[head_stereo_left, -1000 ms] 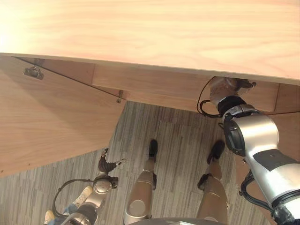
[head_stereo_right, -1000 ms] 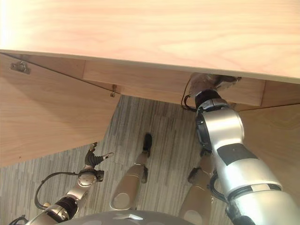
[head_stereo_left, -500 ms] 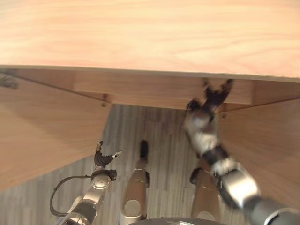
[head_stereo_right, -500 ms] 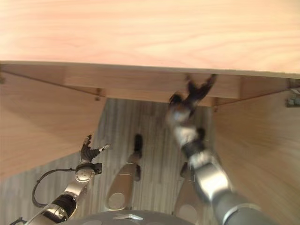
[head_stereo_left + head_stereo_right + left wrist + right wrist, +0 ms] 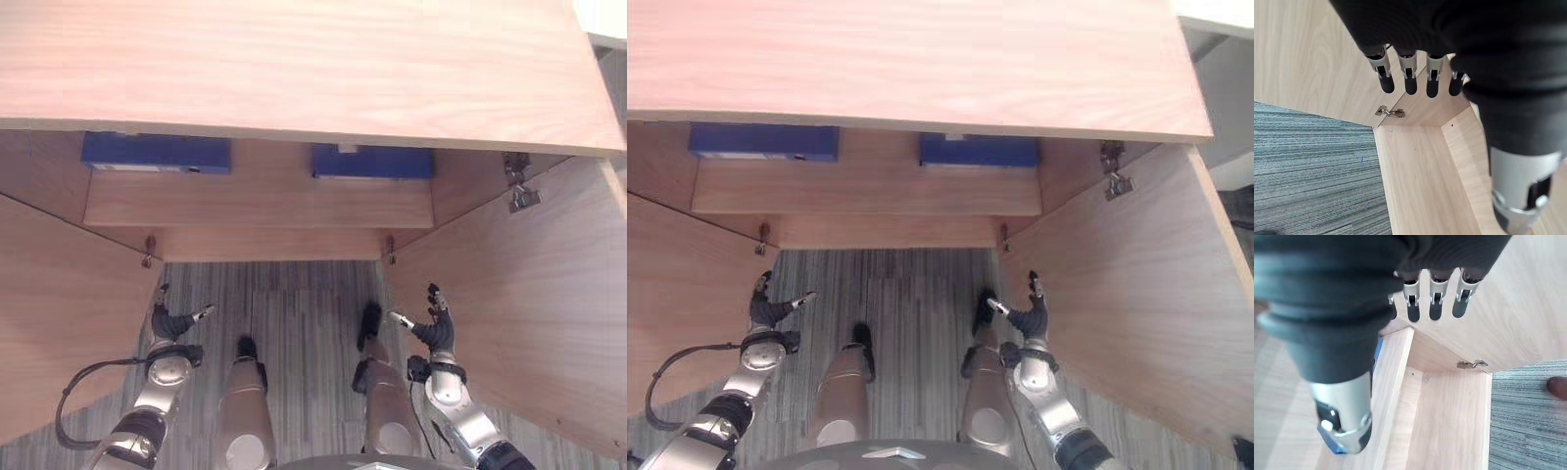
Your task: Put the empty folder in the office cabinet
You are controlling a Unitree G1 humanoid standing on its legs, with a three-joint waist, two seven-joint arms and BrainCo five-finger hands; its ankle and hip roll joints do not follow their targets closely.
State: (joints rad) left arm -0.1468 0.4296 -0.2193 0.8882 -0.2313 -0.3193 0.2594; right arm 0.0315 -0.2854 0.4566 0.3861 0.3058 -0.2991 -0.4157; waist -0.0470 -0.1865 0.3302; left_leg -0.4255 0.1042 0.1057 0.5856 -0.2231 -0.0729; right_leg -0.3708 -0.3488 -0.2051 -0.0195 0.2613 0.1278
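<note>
Both hands hang low over the grey striped carpet (image 5: 304, 323), nearest the camera, either side of the view. Left hand (image 5: 168, 323): fingers straight and relaxed, thumb held apart, nothing in it; its wrist view shows the fingertips (image 5: 1409, 86) in a row pointing toward the cabinet corner with a metal hinge (image 5: 1390, 112). Right hand (image 5: 435, 331): likewise loose-fingered and empty, thumb spread; its wrist view shows straight fingertips (image 5: 1435, 312) toward the cabinet interior and another hinge (image 5: 1472, 364). Beyond the hands the cabinet (image 5: 294, 69) stands with both doors swung out: left door (image 5: 59, 294) at the left edge, right door (image 5: 529, 323) at the right, a hinge plate (image 5: 519, 194) near its top. Between the doors a wooden shelf (image 5: 260, 206) runs across. Farthest back, under the top panel, 2 blue folders lie on the shelf, well apart: left folder (image 5: 157, 153) and right folder (image 5: 372, 162). Neither hand touches either folder.
</note>
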